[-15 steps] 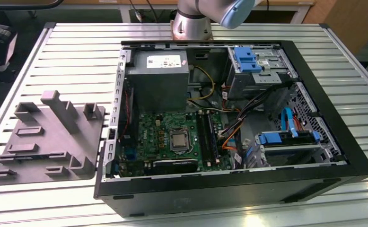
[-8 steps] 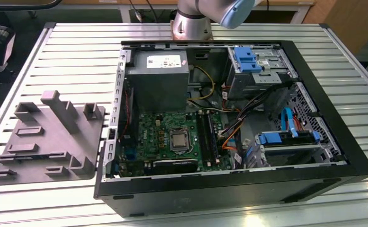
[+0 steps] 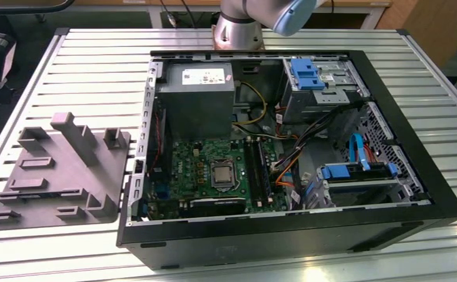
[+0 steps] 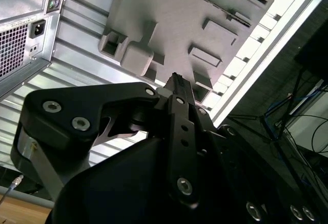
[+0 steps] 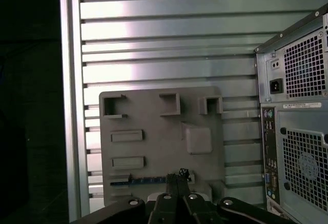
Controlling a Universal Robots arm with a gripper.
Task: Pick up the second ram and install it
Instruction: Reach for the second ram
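hangs high over the tray (image 5: 154,147) with the end effector (image 5: 177,176) clenched, fingertips pressed together and gripping nothing, as seen in both wrist views. looks down on the ram (image 5: 138,181), standing on edge in a long slot at one edge of the tray, below the end effector and apart from it; one end runs behind the fingertips in the first wrist view. shows the tray's upright blocks (image 5: 197,139) farther out, beyond the ram. has the tray sitting on the slatted bench (image 5: 154,29). places the case (image 5: 300,131) off to one side of the end effector, just beside the tray, rear panel with sockets and grilles in sight.
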